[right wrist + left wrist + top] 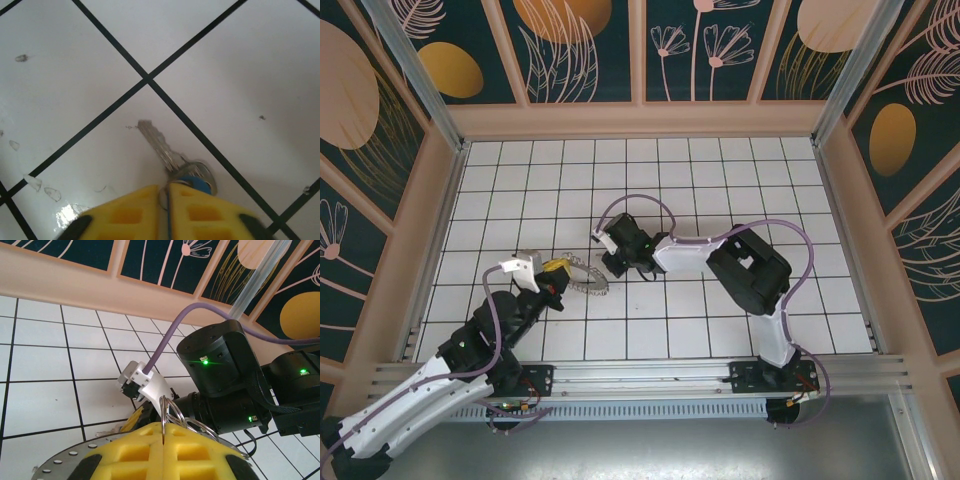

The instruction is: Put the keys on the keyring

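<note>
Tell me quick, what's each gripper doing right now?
Left gripper: closed on a wire loop of the flat grey metal keyring.
Right gripper: closed on the small blue-headed silver key.

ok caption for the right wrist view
Right hand shut on the blue-headed key, its silver blade pointing out over the white tiled floor.
</note>
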`<move>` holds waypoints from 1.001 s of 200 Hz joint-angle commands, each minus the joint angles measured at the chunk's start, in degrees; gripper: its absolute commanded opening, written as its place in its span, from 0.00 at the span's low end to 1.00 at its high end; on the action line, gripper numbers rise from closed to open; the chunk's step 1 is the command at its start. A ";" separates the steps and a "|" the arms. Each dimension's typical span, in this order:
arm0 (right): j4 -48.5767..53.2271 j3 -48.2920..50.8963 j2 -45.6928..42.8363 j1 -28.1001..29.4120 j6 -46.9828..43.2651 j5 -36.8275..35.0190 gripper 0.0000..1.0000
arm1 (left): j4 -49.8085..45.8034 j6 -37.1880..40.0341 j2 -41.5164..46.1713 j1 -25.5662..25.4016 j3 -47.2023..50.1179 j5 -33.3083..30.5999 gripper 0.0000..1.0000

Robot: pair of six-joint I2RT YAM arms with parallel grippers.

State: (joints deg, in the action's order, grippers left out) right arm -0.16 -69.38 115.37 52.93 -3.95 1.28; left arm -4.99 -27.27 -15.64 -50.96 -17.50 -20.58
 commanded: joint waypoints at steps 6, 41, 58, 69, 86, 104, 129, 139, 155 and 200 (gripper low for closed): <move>1.70 -0.46 1.41 -0.19 0.71 -1.89 0.00 | 0.30 -0.27 0.79 -0.06 -0.69 -1.46 0.00; 1.47 2.23 -1.68 -1.06 0.48 -1.88 0.00 | -0.37 0.19 0.80 -0.09 -1.07 -1.85 0.00; 0.67 4.55 -4.79 -1.42 -0.53 -1.83 0.00 | -0.28 0.42 0.70 -0.04 -1.20 -1.81 0.00; -0.23 6.44 -7.33 -1.53 -1.43 -0.81 0.00 | -0.15 0.76 0.33 -0.10 -1.38 -1.64 0.00; -0.37 9.34 -11.40 -2.97 -1.66 3.91 0.00 | 0.09 1.61 -0.93 -0.05 -1.97 -0.98 0.00; 1.37 12.58 -14.99 -5.74 -0.72 9.68 0.00 | -0.01 2.55 -3.44 -0.09 -2.78 -0.56 0.00; 2.76 18.29 -21.33 -8.00 -1.68 17.50 0.00 | 0.74 3.40 -7.10 -0.08 -3.33 0.48 0.00; 2.89 20.11 -23.43 -8.26 -1.68 18.59 0.00 | 1.48 3.52 -8.15 -0.06 -3.08 0.65 0.00; 2.17 21.41 -25.22 -8.19 -1.08 18.57 0.00 | 3.06 3.47 -9.11 -0.09 -2.48 0.97 0.00; 1.67 13.01 -16.11 -6.82 4.24 12.21 0.38 | 3.40 1.30 -7.39 -0.04 -1.07 0.07 0.00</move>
State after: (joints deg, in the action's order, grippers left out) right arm 1.50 -51.07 93.97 44.86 -2.26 16.10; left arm -5.13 -25.15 -24.77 -50.96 -18.55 -19.99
